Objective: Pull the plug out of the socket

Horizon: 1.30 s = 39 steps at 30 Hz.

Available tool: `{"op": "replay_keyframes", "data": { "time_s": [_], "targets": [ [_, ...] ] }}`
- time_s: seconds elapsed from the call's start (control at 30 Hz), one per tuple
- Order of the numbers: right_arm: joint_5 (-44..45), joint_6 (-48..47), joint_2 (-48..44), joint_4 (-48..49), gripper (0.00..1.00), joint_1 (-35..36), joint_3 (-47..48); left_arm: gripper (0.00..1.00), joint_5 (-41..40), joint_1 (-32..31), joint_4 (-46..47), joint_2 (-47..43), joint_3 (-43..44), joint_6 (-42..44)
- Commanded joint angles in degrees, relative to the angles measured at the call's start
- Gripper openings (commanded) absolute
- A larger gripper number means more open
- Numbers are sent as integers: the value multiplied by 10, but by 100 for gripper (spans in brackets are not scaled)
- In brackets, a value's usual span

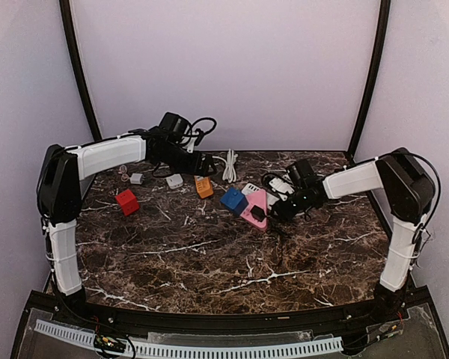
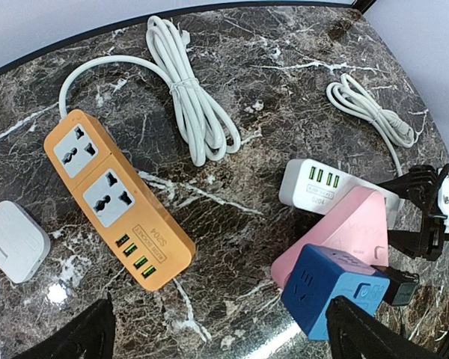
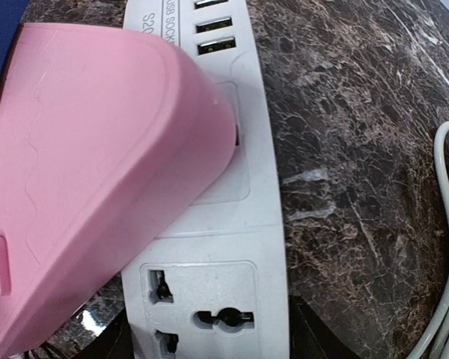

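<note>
A pink wedge-shaped plug [image 3: 97, 164] sits in a white power strip [image 3: 209, 224] right of the table's middle. My right gripper [image 3: 209, 340] straddles the strip's free-socket end, a finger tight against each side. In the top view the right gripper [image 1: 282, 208] is at the strip [image 1: 280, 185] and the pink plug [image 1: 256, 209]. My left gripper [image 2: 221, 318] is open and empty above bare marble, with the pink plug [image 2: 352, 224] and a blue cube socket [image 2: 337, 288] by its right finger. In the top view the left gripper [image 1: 204, 164] hovers at the back middle.
An orange power strip [image 2: 116, 198] lies just in front of the left gripper, its coiled white cable [image 2: 194, 97] behind it. A white adapter [image 2: 11, 239] lies left of the orange strip. A red cube [image 1: 126, 201] and a small grey block [image 1: 137, 179] lie at the back left.
</note>
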Motion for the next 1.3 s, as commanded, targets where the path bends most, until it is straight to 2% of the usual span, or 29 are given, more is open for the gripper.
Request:
{"op": "replay_keyframes", "data": {
  "time_s": [0.0,0.2,0.43,0.7,0.87,0.9,1.0,1.27],
  "targets": [
    [-5,2,-30,-5,40,34,-27,99,1,0,33,-64,-41,-11],
    [-5,19,-45,-1,38,80,-47,99,4,0,74,-122,-123,-33],
    [-14,49,-50,8,37,135,-62,99,-42,-6,126,-218,-254,-34],
    [-11,116,-45,14,38,197,-61,99,-106,-30,154,-318,-377,-24],
    [-8,139,-55,4,40,209,-59,99,-196,-45,176,-372,-435,-19],
    [-9,149,-59,2,42,210,-58,99,-199,-46,200,-392,-445,-16],
    [-2,161,-73,-11,65,210,-59,99,-207,-46,237,-424,-483,-10],
    [3,153,-128,-48,85,208,-52,99,-140,-53,158,-440,-462,-5]
  ]
}}
